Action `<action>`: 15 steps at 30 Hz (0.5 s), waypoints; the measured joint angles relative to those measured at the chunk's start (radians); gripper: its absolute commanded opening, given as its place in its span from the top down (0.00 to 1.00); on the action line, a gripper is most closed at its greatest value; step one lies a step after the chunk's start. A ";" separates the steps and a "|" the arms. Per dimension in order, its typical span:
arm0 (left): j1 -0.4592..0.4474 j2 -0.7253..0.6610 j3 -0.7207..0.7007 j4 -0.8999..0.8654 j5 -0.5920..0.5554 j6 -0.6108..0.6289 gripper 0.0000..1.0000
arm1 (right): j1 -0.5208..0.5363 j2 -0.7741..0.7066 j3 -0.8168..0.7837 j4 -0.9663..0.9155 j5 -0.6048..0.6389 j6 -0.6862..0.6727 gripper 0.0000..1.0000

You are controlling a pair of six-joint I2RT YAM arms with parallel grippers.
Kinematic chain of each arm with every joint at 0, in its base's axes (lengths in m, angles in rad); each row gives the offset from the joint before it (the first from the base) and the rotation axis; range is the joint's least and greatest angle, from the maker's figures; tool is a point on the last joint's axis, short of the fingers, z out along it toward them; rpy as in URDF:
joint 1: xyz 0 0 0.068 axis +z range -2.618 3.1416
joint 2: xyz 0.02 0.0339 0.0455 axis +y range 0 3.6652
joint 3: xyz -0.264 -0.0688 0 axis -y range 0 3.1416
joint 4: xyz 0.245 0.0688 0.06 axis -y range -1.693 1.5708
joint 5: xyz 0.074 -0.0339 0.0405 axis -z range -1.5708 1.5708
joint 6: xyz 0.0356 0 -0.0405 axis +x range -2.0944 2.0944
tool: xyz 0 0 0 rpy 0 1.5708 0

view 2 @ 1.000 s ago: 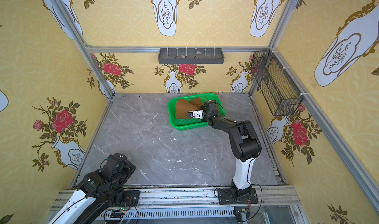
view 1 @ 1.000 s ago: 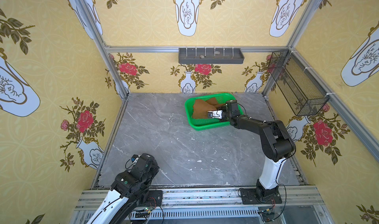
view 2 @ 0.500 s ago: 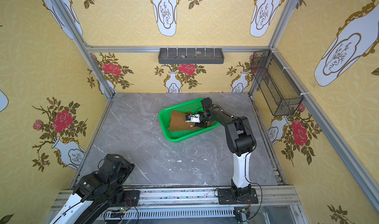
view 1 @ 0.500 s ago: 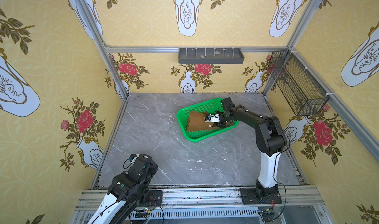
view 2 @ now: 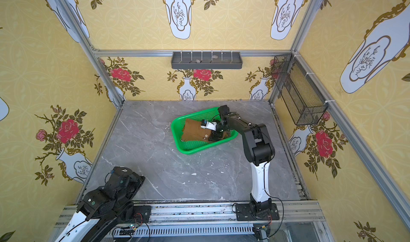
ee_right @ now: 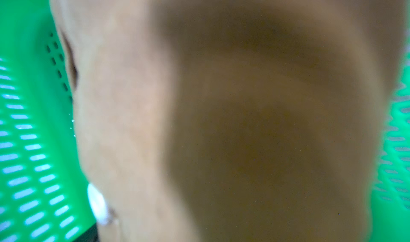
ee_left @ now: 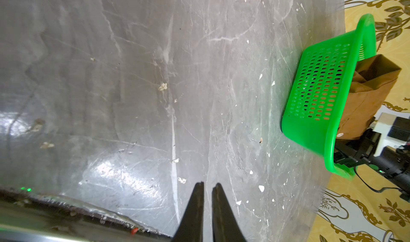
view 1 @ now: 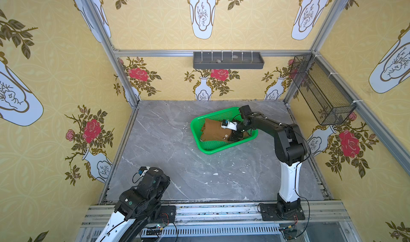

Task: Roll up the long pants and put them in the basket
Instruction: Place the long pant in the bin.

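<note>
The long pants [view 1: 214, 131] lie as a folded ochre-brown bundle inside a green perforated basket [view 1: 213, 148] at the back middle of the table, seen in both top views [view 2: 195, 131]. A pale round button [view 1: 225, 136] shows at the bundle's near right edge. My right gripper [view 1: 235, 136] reaches down into the basket against the right end of the pants. Blurred brown cloth [ee_right: 221, 119] fills the right wrist view and hides its fingers. My left arm [view 1: 153, 178] is folded at the near left. The left gripper [ee_left: 207, 186] is shut on nothing, low over bare table.
The grey marble table [view 1: 166, 141] is dotted with small white flecks. A grey shelf [view 1: 228, 60] hangs on the back wall. A black wire basket [view 1: 321, 90] juts from the right wall above the right arm's side.
The right arm has dragged the green basket with the pants leftward and nearer, turning it. Most of that shift came in the earlier half second. The left arm has barely moved.
</note>
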 measured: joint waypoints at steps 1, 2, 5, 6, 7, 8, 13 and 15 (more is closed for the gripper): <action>0.000 0.005 -0.002 0.002 0.006 0.003 0.86 | -0.009 -0.013 0.002 -0.004 0.005 0.017 0.03; 0.000 0.010 -0.005 0.004 0.006 0.003 0.86 | -0.018 -0.028 0.005 -0.008 0.016 0.029 0.03; 0.000 0.027 -0.021 0.016 0.018 0.013 0.86 | -0.043 -0.078 0.011 -0.006 0.040 0.056 0.03; 0.000 0.034 -0.027 0.020 0.023 0.017 0.86 | -0.050 -0.095 0.010 -0.005 0.047 0.061 0.03; 0.000 0.042 -0.031 0.023 0.030 0.021 0.86 | -0.055 -0.110 0.003 -0.001 0.057 0.066 0.03; 0.000 0.051 -0.034 0.026 0.033 0.026 0.86 | -0.059 -0.126 -0.005 0.000 0.064 0.073 0.03; 0.000 0.111 -0.035 0.031 0.048 0.049 0.86 | -0.073 -0.170 -0.067 0.031 0.085 0.078 0.03; 0.000 0.129 -0.035 0.034 0.052 0.056 0.86 | -0.076 -0.181 -0.098 0.058 0.089 0.079 0.03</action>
